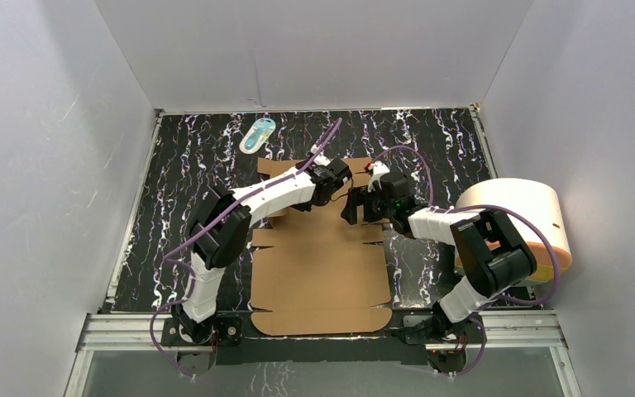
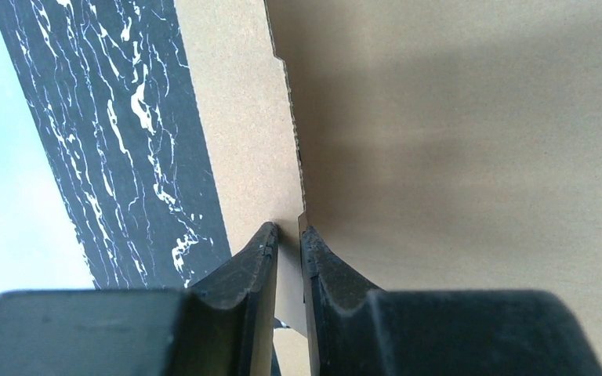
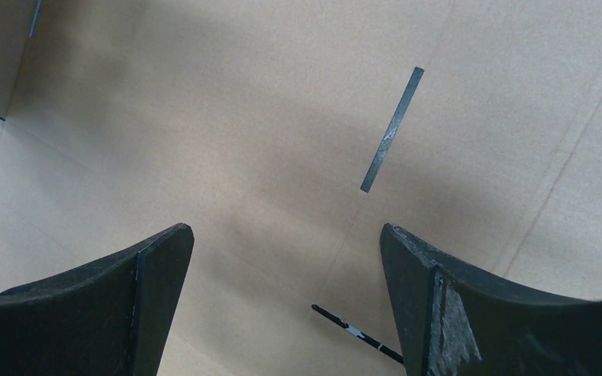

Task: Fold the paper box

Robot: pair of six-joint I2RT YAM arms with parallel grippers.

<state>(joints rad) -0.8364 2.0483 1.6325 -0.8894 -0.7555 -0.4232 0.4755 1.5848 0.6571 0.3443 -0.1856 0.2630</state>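
The paper box (image 1: 322, 273) is a brown cardboard sheet lying mostly flat on the black marbled table, with its far part raised between the two arms. My left gripper (image 1: 341, 177) is at the far part of the sheet. In the left wrist view it (image 2: 288, 231) is slightly open around the thin edge of an upright cardboard flap (image 2: 455, 157). My right gripper (image 1: 352, 207) is just to the right of it. In the right wrist view it (image 3: 286, 235) is open and empty, close over a cardboard panel (image 3: 243, 117) with a slit (image 3: 392, 129).
A cream cylinder with an orange base (image 1: 517, 219) lies at the right edge beside the right arm. A small white-and-blue oval item (image 1: 257, 135) lies at the back of the table. White walls enclose three sides.
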